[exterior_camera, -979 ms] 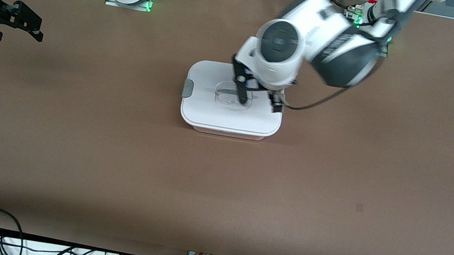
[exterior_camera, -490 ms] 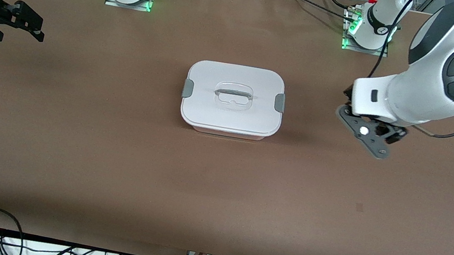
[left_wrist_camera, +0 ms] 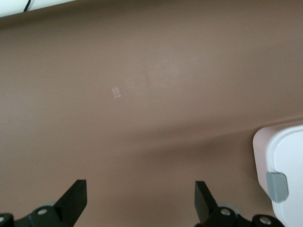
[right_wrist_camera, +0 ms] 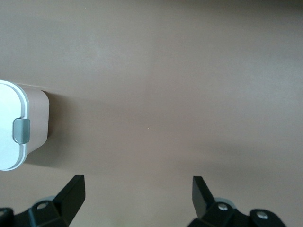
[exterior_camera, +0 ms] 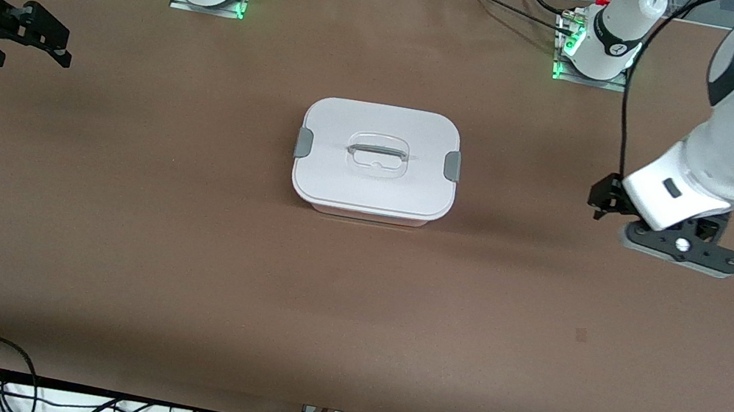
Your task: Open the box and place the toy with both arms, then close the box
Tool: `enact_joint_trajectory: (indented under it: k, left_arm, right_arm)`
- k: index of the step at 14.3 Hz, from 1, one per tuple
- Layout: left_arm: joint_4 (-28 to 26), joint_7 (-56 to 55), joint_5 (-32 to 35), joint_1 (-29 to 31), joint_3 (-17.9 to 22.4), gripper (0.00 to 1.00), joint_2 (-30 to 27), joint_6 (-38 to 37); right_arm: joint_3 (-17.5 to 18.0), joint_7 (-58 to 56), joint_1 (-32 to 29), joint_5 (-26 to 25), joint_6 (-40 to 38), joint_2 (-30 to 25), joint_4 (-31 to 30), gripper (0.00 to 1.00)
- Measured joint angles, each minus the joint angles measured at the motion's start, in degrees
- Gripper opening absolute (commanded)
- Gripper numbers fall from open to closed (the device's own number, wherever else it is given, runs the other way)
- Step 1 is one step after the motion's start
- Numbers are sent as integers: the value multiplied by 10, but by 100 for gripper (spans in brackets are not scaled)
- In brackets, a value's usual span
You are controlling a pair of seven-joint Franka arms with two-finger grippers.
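Brown table [exterior_camera: 182, 242] carries the box [exterior_camera: 376, 163] at its middle, lid on. Both grippers hang spread and empty: left gripper [left_wrist_camera: 140, 201] and right gripper [right_wrist_camera: 137, 198], each over bare table toward its own arm's end.

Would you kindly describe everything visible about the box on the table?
The box is a rounded-rectangular pale pink plastic tub with a white lid on it, closed. A grey clip sits at each short end, and a recessed clear handle lies mid-lid. It rests flat on the brown table; neither gripper touches it.

Pink box [exterior_camera: 377, 160] mid-table — white lid on; clips down.
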Motion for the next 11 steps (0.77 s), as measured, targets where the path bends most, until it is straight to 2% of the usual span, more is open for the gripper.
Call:
enact_joint_trajectory:
  k: [2,4,7,11]
  left_arm:
    - [-83,-2,-11,12,25,100,-49,54]
    - [-140,-5,-15,48,26,100,-89,85]
    - [-166,-49,-20,71,17,100,-122,71]
    - [-171,-80,-20,70,3,100,-119,62]
  right_arm:
    - [-1,0,0,0,0,0,0,100]
    - [-1,0,0,0,0,0,0,100]
    - [-1,0,0,0,0,0,0,100]
    - [-1,0,0,0,0,0,0,100]
